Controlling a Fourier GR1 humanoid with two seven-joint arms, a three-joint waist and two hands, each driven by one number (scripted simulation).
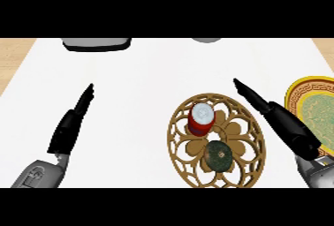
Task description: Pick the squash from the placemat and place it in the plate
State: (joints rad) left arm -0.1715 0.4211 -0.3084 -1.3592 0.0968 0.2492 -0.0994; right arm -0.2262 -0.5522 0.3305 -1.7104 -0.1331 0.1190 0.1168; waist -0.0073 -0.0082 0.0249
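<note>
A dark green round squash (218, 155) lies on the lower half of a round, tan, openwork placemat (184, 132). Just above it on the same mat stands a red cylinder with a white top (201, 118). The plate (312, 103), yellow-rimmed with a green patterned centre, sits at the right edge, partly cut off. My right hand (277, 116) stretches between placemat and plate, fingers straight, holding nothing, to the right of the squash. My left hand (72, 126) rests at the left with straight fingers, far from the mat.
A grey and black object (96, 43) sits at the counter's far edge, upper left. A small grey item (206, 39) shows at the top centre. Wooden surface (14, 49) borders the white counter at both upper corners.
</note>
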